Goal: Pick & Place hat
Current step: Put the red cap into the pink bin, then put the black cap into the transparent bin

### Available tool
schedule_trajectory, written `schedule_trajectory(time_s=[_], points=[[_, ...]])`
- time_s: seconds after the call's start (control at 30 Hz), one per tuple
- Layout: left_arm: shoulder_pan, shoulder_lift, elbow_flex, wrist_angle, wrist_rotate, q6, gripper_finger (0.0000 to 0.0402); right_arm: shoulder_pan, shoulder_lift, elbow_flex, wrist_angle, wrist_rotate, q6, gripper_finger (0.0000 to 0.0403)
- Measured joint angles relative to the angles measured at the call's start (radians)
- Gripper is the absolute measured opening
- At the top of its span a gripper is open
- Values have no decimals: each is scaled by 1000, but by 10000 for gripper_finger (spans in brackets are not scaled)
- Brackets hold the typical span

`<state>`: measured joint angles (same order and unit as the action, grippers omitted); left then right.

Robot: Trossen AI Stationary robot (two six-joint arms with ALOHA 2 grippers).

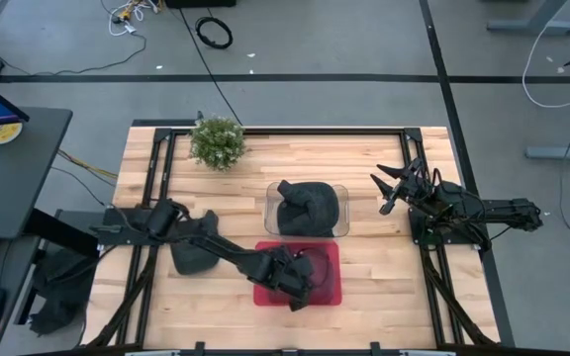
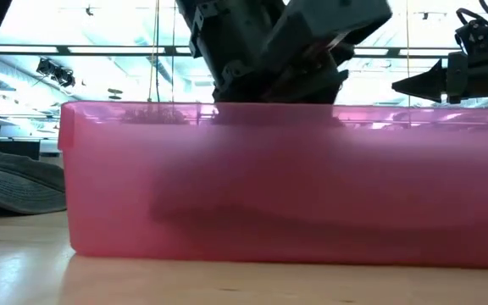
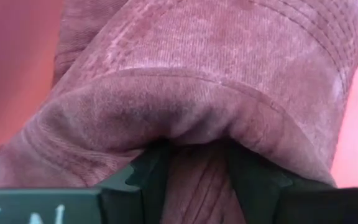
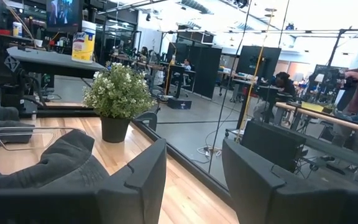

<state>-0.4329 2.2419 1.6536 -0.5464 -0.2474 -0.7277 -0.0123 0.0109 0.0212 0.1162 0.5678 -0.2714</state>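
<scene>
My left gripper (image 1: 300,277) reaches down into the red bin (image 1: 331,253) at the table's near middle and is part open at a dark hat (image 3: 197,81). In the low view the hat is only a dim dark shape (image 2: 252,207) behind the bin's pink wall (image 2: 286,169). A second dark hat (image 1: 305,210) lies in the clear container (image 1: 340,193) just beyond the bin. A third hat (image 1: 191,255) lies on the table under the left arm, also seen in the low view (image 2: 15,182). My right gripper (image 1: 389,188) is open, raised near the table's right side. My left gripper has a fold of the hat's cloth (image 3: 197,177) between its two parted fingers (image 3: 145,177), coming from above into the bin. The hat bulges out beyond the fingertips. Whether it rests on the bin's floor, I cannot tell.
A small potted plant (image 1: 217,141) stands at the table's far left. The right arm's base is at the right edge (image 1: 443,222). Bare wood lies between the clear container and the right arm, and along the far edge.
</scene>
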Motion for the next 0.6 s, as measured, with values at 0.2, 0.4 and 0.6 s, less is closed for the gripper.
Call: schedule_trajectory(time_s=[0.2, 0.4, 0.6], points=[[-15, -63, -9, -30, -59, 4, 169, 0, 0, 0, 1, 0, 0, 160], [-23, -210, -10, -99, -93, 37, 169, 0, 0, 0, 1, 0, 0, 160], [-62, -334, -9, -237, -208, 41, 169, 0, 0, 0, 0, 0, 0, 160]])
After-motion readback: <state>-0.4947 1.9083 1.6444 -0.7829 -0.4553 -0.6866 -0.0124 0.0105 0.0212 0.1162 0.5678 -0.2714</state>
